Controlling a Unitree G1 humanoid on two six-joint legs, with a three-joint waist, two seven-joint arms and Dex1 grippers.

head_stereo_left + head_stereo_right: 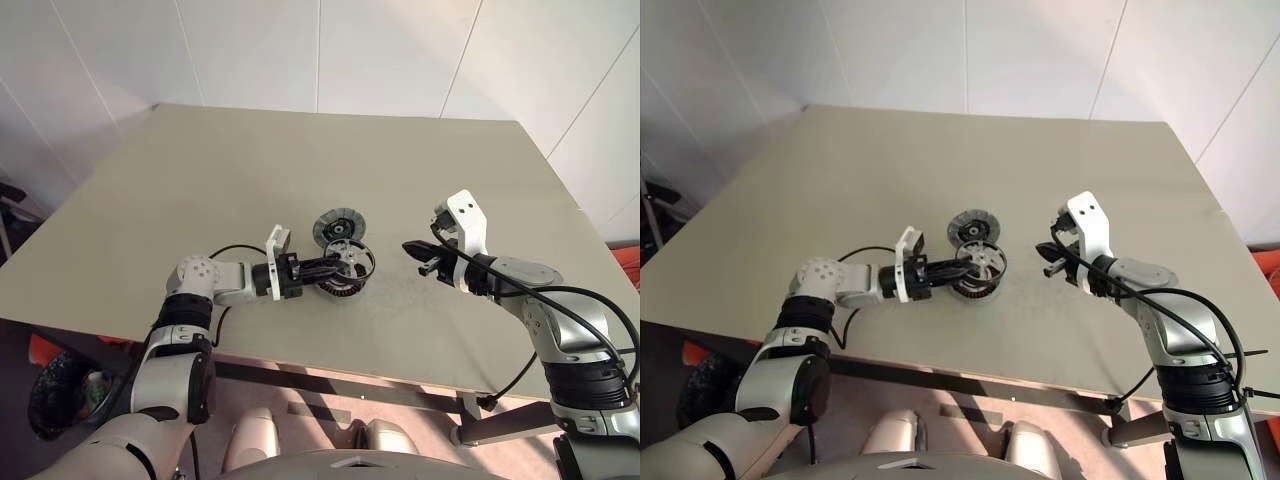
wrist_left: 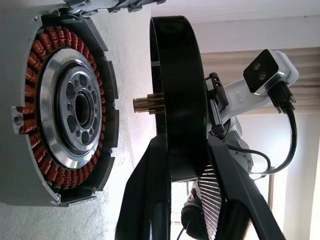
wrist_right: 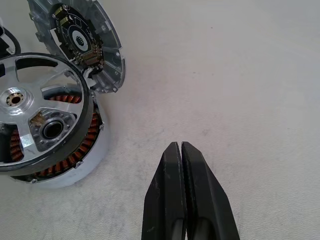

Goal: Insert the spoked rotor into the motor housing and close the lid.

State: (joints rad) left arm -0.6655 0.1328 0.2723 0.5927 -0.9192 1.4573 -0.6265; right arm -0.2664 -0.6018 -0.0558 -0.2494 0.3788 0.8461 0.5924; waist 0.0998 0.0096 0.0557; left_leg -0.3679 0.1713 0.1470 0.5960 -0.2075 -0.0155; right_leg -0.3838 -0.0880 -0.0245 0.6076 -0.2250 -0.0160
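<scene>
My left gripper is shut on the black rim of the spoked rotor, its fingers clamping the rim from both sides. The rotor hangs level just above the motor housing, with a gap between them. Its brass shaft points at the housing's bearing hole and sits a little off the housing's centre. The lid lies open behind the housing, ribbed face up, joined at the edge. My right gripper hovers shut above the table to the right, holding nothing.
The beige table carries the motor parts near its middle. A black cable loops beside my left wrist. White walls stand behind the table's far edge.
</scene>
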